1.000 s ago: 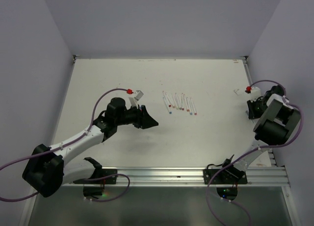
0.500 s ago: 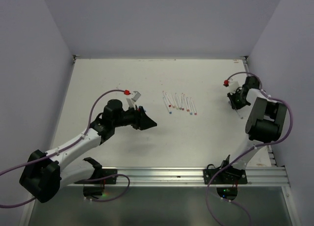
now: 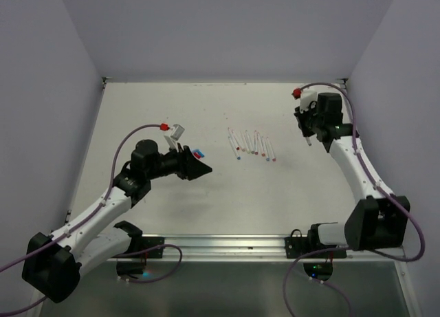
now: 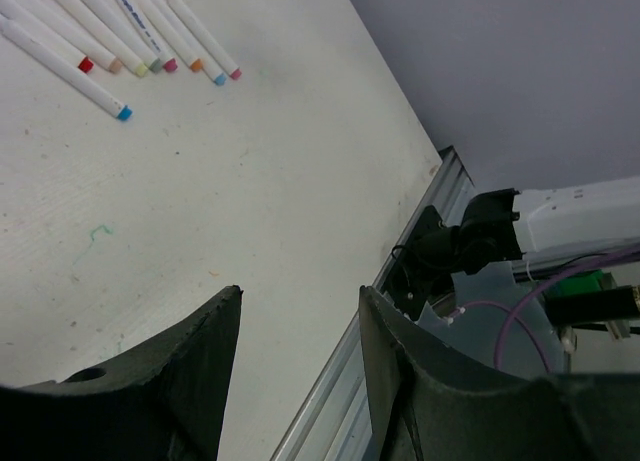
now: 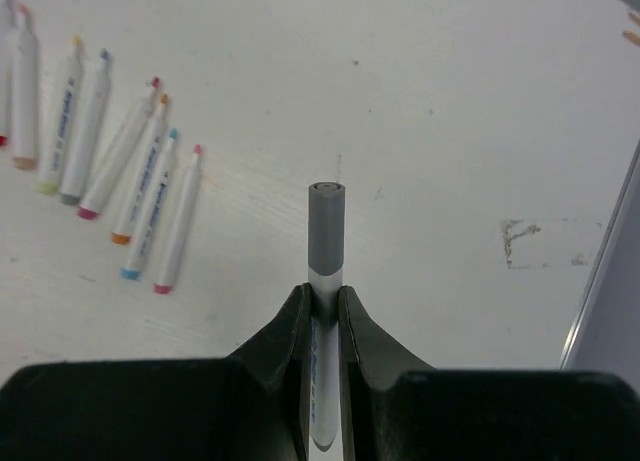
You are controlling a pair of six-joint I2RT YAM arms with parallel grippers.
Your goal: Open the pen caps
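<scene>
Several white pens (image 3: 251, 144) with small coloured ends lie in a row on the white table, mid-back. They also show in the left wrist view (image 4: 120, 41) and the right wrist view (image 5: 120, 171). My right gripper (image 3: 307, 133) (image 5: 321, 296) is shut on one white pen (image 5: 326, 361), held above the table to the right of the row. That pen carries a grey cap (image 5: 326, 226) on its far end. My left gripper (image 3: 198, 168) (image 4: 300, 306) is open and empty, in front of and to the left of the row. A blue and a red loose cap show just behind my left gripper.
A metal rail (image 3: 275, 245) runs along the table's near edge, also in the left wrist view (image 4: 330, 421). Grey walls close the back and both sides. The table's right edge (image 5: 610, 281) lies near my right gripper. Purple cables trail from both arms.
My right arm has swung from the right edge towards the back and left, nearer the pen row, still holding its pen. My left gripper has drawn back slightly to the left.
</scene>
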